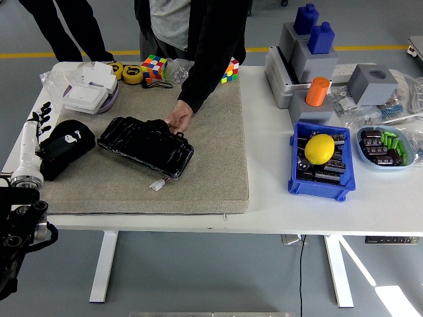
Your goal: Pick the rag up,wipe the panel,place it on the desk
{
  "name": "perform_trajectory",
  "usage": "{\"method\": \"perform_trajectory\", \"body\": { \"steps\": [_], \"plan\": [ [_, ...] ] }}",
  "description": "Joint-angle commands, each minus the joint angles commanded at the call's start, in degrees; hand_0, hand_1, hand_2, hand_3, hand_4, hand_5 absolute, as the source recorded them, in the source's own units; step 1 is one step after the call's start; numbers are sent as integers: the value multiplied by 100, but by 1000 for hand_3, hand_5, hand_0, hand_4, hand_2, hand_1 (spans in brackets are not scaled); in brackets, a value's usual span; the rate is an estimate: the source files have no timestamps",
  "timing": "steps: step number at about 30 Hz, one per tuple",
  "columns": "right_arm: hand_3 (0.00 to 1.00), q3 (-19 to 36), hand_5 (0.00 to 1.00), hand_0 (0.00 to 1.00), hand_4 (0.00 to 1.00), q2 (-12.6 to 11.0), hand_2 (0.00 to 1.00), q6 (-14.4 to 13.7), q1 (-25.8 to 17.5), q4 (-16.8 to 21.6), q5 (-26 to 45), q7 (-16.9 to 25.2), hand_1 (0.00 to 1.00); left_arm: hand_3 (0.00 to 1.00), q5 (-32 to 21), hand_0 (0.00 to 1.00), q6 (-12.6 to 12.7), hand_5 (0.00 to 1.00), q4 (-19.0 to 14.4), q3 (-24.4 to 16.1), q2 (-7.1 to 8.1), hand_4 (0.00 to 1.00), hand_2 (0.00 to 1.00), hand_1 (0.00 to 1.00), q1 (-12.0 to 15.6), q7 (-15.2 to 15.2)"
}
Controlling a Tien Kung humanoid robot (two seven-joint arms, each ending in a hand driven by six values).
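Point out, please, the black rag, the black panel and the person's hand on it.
black rag (65, 146): head view, middle of the cloth, near its white mark.
black panel (142, 144): head view, centre of its glossy top.
person's hand (178, 118): head view, back of the hand.
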Motion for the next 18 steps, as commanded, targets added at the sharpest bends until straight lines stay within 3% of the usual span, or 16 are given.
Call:
{"method": "perform_trajectory", "body": {
  "steps": [3, 4, 6, 13, 18],
  "plan": [
    [522, 7, 362, 543, 896, 4, 492, -4, 9, -4, 0, -1, 563, 863, -384, 668, 88, 347, -440, -323, -108, 998, 855, 807, 173, -323],
    [522, 7, 362, 543, 897, 4, 492, -4, 12, -5, -3, -2, 562, 782, -505, 581, 102, 288, -552, -434, -151, 928, 747, 723, 230, -406],
    [522, 22, 362, 543, 897, 6, 492, -7, 15, -10, -11, -3, 562, 782, -751, 581, 100, 288, -729, -648, -223, 928, 747, 723, 323, -512],
    [522, 177, 362, 544, 898, 17, 492, -18, 22, -92, -153, -11, 562, 763, -1504, 566, -26, 263, -1050, -1179, -356, 892, 727, 697, 588, -612],
    [522, 333, 363, 543, 898, 15, 492, -28, 37, -160, -291, -7, 562, 759, -1613, 562, -67, 262, -1173, -1365, -363, 884, 718, 681, 696, -594]
  ]
}}
